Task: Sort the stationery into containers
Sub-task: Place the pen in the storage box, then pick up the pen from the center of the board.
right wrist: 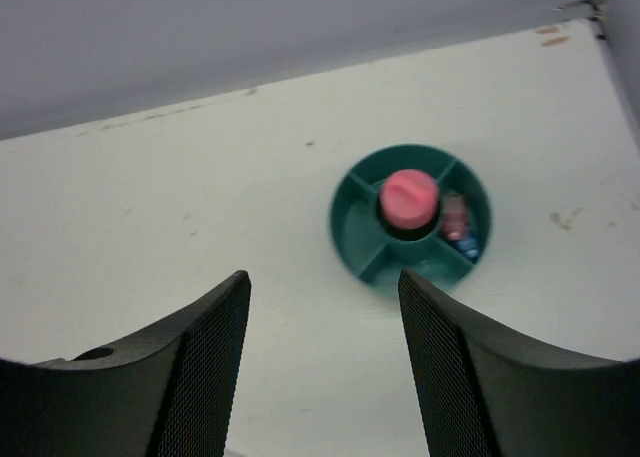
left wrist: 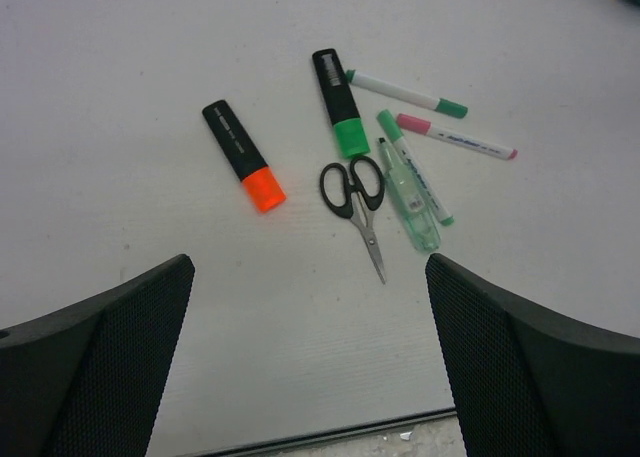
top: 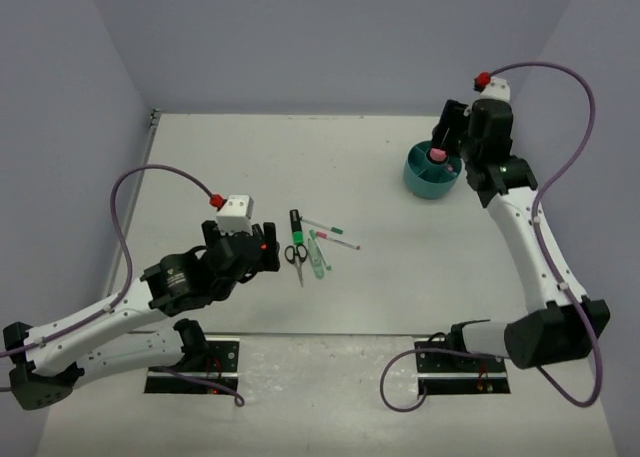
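Observation:
The teal organizer [top: 432, 172] stands at the back right, also in the right wrist view [right wrist: 411, 217]. A pink-capped bottle [right wrist: 409, 199] stands in its centre well. A small pink piece and a blue piece [right wrist: 458, 229] lie in one ring compartment. My right gripper [right wrist: 324, 282] is open and empty, above and beside the organizer [top: 445, 132]. On the table lie an orange highlighter [left wrist: 244, 155], a green highlighter [left wrist: 338, 103], black-handled scissors [left wrist: 357, 202], three white pens [left wrist: 405, 92] [left wrist: 455, 136] and a clear green pen [left wrist: 412, 197]. My left gripper [left wrist: 308, 269] is open and empty, short of them.
The table's near edge [left wrist: 320, 429] runs just below the left gripper. Grey walls close in the back and both sides. In the top view the left gripper [top: 262, 255] covers the orange highlighter. The scissors [top: 297, 256] lie just right of it.

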You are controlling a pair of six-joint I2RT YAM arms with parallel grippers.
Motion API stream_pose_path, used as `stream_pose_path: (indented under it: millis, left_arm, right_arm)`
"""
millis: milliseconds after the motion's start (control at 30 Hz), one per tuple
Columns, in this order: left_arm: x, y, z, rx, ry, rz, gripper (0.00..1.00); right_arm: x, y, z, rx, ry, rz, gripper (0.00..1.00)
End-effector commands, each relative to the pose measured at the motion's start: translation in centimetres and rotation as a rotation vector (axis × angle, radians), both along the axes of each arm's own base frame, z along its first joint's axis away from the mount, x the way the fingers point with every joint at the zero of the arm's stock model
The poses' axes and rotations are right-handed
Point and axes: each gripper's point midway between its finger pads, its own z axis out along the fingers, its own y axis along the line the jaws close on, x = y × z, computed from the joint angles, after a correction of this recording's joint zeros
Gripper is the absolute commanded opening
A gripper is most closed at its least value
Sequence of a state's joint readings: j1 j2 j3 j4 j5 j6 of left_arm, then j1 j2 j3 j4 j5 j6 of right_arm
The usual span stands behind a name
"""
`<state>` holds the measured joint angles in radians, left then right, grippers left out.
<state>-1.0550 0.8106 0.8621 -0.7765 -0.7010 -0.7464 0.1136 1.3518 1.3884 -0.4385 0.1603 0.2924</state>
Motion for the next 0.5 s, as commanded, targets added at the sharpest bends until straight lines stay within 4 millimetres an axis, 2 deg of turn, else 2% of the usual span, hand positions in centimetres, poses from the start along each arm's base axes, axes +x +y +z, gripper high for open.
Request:
stream_pose_path:
  millis: [0, 67, 200, 300, 333, 400, 467]
  left_arm:
    - [1.1, 1.2, 0.1, -0.089, -0.004, 0.239, 1.00]
    - [1.4, 1.6, -0.3, -0.091, -0.006, 0.300, 1.00]
    - [2.4, 3.3, -1.3, -0.053, -0.012, 0.419, 1.00]
    - [2.9, 3.3, -1.3, -0.057, -0.007, 0.424, 1.00]
    - [3.1, 2.8, -1.4, -0.055, -0.003, 0.392, 1.00]
    - [3.5, 1.5, -1.5, -0.086, 0.003, 0.336, 1.00]
    - [4.4, -1.2, -2.1, -0.179, 0.030, 0.275, 0.97]
  right_arm:
    - [-5.4, 6.6, -1.5, 0.013, 0.019, 0.116, 0.66]
    - [-7.6, 9.2, -4.1, 0.010, 0.072, 0.156, 0.66]
    - [-11.6, 15.5, -7.5, 0.039, 0.143, 0.294, 0.67]
    - [-14.4, 19.5, -10.3, 0.048, 0.217, 0.396, 0.67]
    - [-15.1, 20.4, -11.4, 0.030, 0.244, 0.400, 0.67]
    - [-15.5, 21.0, -13.0, 0.011, 0.285, 0.382, 0.67]
    - [-15.6, 19.9, -14.2, -0.005, 0.306, 0.313, 0.68]
